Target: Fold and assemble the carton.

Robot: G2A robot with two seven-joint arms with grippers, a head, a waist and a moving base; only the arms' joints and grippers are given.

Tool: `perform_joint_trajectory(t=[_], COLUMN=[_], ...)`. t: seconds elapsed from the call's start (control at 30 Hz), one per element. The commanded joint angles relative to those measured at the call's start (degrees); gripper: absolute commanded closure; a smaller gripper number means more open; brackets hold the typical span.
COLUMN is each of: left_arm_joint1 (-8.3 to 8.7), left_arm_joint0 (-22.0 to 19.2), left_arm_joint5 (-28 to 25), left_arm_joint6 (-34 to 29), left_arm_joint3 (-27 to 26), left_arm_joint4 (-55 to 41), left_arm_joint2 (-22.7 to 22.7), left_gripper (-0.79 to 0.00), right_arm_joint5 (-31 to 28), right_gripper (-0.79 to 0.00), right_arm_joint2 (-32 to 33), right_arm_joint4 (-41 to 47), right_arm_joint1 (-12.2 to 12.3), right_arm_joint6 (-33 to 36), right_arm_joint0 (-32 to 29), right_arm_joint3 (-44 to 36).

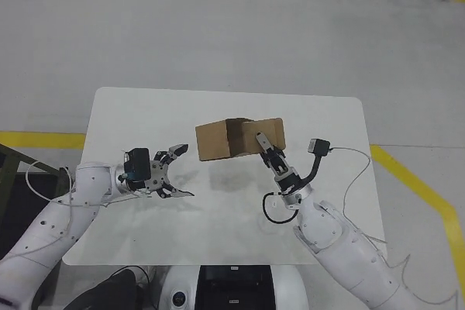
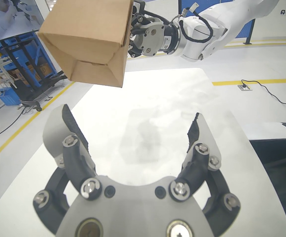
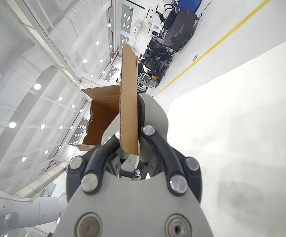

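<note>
Up over the far middle of the worktop (image 1: 139, 116), the carton (image 1: 239, 138) hangs clear of the surface, open end up as far as I can tell, with its underside flaps looking folded in. The right gripper (image 1: 262, 143) has its jaws clamped on the carton's right-hand lid flap, so that's your only hold. The left gripper (image 1: 180, 169) sits nearer and to the left, jaws wide apart, pointed at the box. I'd bring the left in flat against the bottom and press gently and square, or the box may twist in that pinch.
</note>
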Motion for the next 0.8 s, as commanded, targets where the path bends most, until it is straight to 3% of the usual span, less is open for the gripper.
perform_joint_trajectory(t=[0.0, 0.4, 0.77], left_arm_joint1=[-0.24, -1.89, -3.44], left_arm_joint0=[-0.7, -4.1, -6.0], left_arm_joint5=[-0.2, -1.9, -1.9], left_arm_joint6=[-1.3, -15.8, -18.4], left_arm_joint3=[0.0, 0.3, -1.6], left_arm_joint4=[-0.7, -9.0, -11.8], left_arm_joint2=[0.3, 1.4, 3.6], left_gripper=[-0.785, -0.785, -0.785], right_arm_joint5=[0.3, -1.0, -0.8], right_gripper=[0.0, 0.0, 0.0], right_arm_joint2=[-0.3, -0.6, -0.3], right_arm_joint4=[0.5, 1.9, 5.4], right_arm_joint1=[-0.3, -1.9, -3.2], right_arm_joint6=[-0.2, 0.5, 1.6], right_arm_joint0=[-0.4, -3.3, -5.2], right_arm_joint3=[-0.2, 0.6, 0.2])
